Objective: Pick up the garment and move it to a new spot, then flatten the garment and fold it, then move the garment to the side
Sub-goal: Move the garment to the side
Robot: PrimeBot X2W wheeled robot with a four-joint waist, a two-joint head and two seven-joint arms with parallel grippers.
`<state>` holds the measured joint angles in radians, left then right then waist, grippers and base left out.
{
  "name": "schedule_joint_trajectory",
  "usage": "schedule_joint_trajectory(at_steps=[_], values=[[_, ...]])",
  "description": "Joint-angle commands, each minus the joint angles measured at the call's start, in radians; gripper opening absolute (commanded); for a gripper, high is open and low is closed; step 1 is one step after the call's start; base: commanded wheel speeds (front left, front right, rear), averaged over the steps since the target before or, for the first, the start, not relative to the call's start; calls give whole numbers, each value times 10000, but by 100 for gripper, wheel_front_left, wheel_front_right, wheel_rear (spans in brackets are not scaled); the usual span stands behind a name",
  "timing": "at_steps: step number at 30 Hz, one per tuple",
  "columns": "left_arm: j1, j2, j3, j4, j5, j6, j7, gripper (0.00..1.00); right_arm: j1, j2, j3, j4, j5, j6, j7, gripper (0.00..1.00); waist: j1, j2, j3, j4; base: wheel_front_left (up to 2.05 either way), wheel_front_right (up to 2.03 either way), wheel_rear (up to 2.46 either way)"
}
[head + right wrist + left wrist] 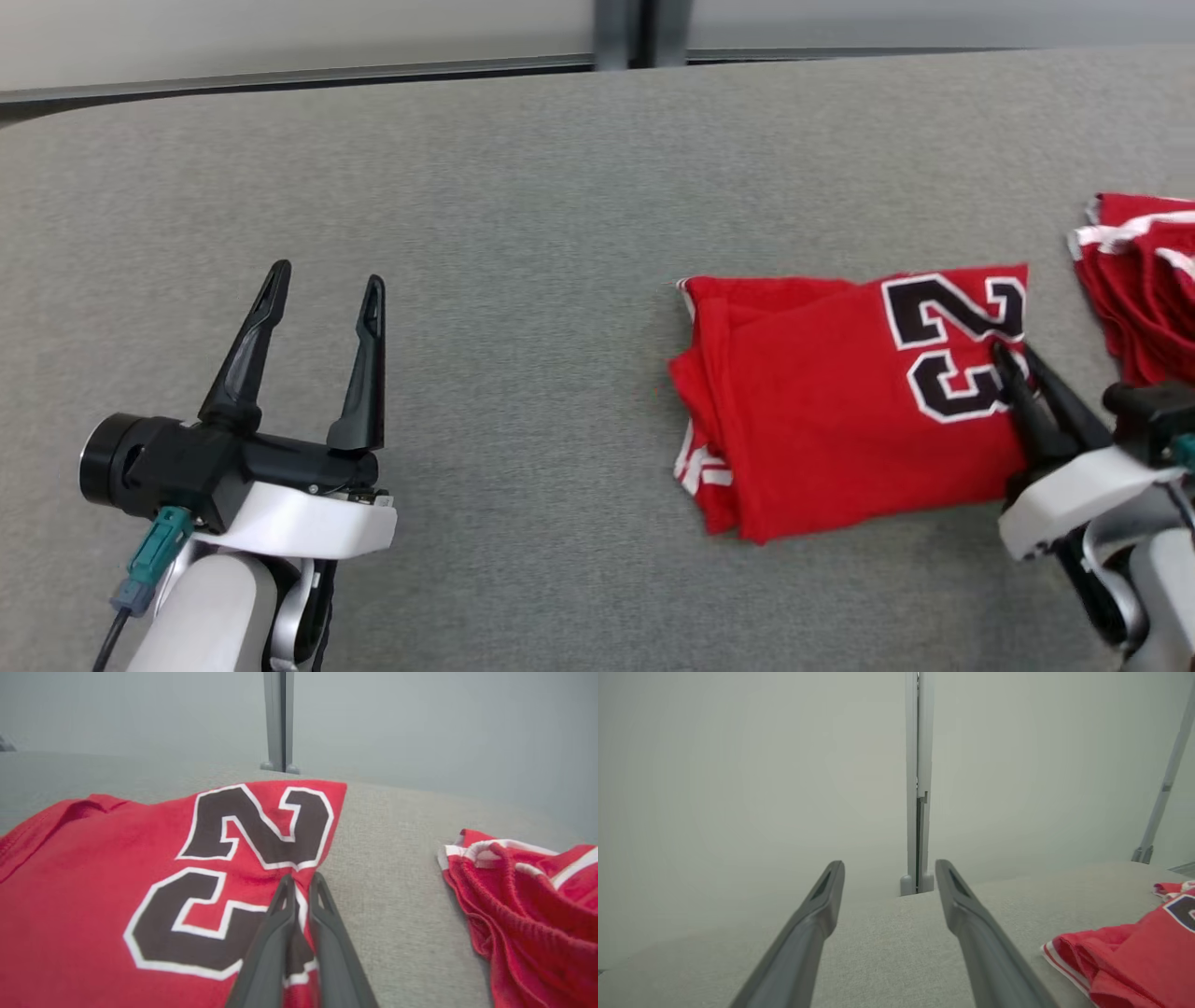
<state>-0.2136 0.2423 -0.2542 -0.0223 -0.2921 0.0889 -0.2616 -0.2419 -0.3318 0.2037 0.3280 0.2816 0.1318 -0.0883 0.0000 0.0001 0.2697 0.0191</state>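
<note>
My left gripper (327,275) is down at 8 o'clock in the head view, over the grey fabric table (523,187), fingers spread wide with nothing between them. The red jersey (822,411) with the black 23 lies folded flat around 4 o'clock. My right gripper (1013,353) is pinched narrow on its right edge, right by the number, with cloth bunched between the fingers. Another red garment (1144,271) with white trim sits crumpled at 3 o'clock, apart from the jersey.

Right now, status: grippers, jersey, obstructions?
Left gripper open, clear of jersey. Right gripper shut on jersey's right edge. Second red garment lies to the right, apart.
</note>
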Motion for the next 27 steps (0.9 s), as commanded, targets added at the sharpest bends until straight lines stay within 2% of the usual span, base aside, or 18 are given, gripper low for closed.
schedule_joint_trajectory(at_steps=[1,4,8,16,22,23,24,25,27], values=[[-280,110,-14,-69,89,-88,-39,100,-491,-280,-150,-94,-23,-22,90,0,0,-1,450,-1074,0,0,0],[-506,167,-102,-163,169,-164,2,100,-1277,-775,-250,-108,-93,-22,259,0,0,-1,788,-1567,0,0,0],[-966,245,-252,-358,309,-273,114,100,-2069,-1612,-933,-161,-116,-22,382,0,0,-1,1325,-1759,0,0,0],[-1853,323,-459,-660,459,-499,240,100,-2725,-3129,-2591,305,-21,-22,656,0,0,-1,2403,-1393,0,0,0],[-2242,264,-638,-812,551,-564,278,100,-3213,-3551,-3003,1361,-343,-24,522,0,0,-1,2829,-1121,0,0,0],[-2286,253,-664,-827,563,-574,285,100,-3331,-3483,-3168,1684,-492,-24,526,11,0,-1,2876,-1098,0,0,0],[-2329,248,-688,-842,554,-589,285,100,-3442,-3364,-3227,1959,-565,-22,480,47,0,-1,2912,-1076,0,0,0],[-2350,253,-708,-828,537,-613,271,100,-3577,-3237,-3362,2296,-653,-24,444,100,0,-1,2923,-1055,0,0,0],[-2330,246,-734,-737,481,-607,269,100,-3824,-3030,-3614,2729,-821,-24,185,100,0,-1,2880,-1033,0,0,0]])
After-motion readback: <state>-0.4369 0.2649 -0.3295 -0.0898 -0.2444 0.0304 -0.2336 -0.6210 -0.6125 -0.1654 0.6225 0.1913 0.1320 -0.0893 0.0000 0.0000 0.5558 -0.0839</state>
